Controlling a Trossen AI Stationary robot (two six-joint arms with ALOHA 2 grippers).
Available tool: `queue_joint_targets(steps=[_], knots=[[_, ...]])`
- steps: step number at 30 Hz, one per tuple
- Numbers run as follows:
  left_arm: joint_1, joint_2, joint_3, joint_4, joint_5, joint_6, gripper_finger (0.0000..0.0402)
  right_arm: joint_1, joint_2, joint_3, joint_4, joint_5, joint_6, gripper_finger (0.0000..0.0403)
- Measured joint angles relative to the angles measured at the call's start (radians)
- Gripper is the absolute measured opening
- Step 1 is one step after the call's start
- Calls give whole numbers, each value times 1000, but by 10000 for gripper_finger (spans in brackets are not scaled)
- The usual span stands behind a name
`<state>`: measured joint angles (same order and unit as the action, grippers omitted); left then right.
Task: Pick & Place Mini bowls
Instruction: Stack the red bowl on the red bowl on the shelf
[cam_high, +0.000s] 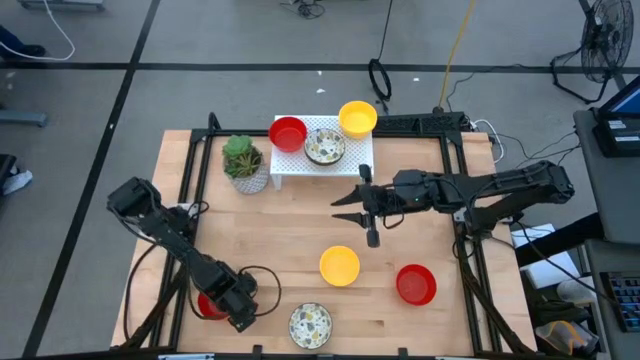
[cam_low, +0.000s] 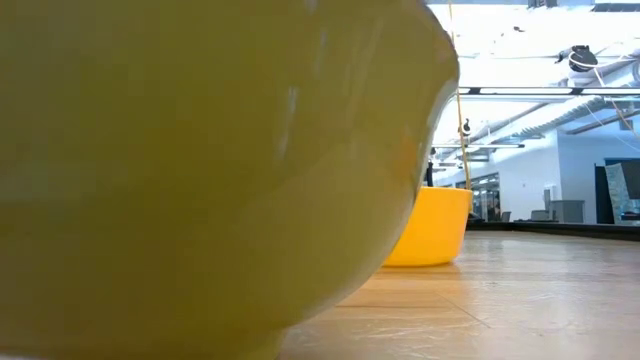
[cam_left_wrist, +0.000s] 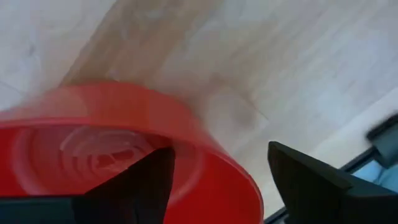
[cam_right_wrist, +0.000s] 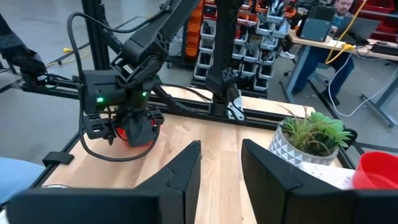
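Observation:
My left gripper is at the table's near left corner, open over a red mini bowl. In the left wrist view one finger is inside the red bowl and the other outside its wall, with a gap on each side. My right gripper is open and empty above the table's middle, in front of the rack. A red bowl, a speckled bowl and a yellow bowl sit on the white rack. A yellow bowl, a red bowl and a speckled bowl rest on the table.
A potted plant stands left of the rack. In the low view a bowl's wall fills most of the picture, with the yellow bowl behind it. Black frame rails run along the table's left and right edges. A person sits beyond the table.

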<state>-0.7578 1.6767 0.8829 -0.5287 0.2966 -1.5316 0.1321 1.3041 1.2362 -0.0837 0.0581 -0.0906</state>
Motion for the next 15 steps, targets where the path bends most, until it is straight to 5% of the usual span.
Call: queue_joint_targets(steps=[4, 11, 15], knots=[[-5, 4, 0, 8, 16, 12, 197, 19, 0, 0, -4, 1, 0, 102], [-15, -7, 2, 1, 104, 44, 24, 41, 0, 0, -5, 1, 0, 102], [-11, -56, 11, 3, 106, 78, 19, 41, 0, 0, -9, 0, 9, 96]])
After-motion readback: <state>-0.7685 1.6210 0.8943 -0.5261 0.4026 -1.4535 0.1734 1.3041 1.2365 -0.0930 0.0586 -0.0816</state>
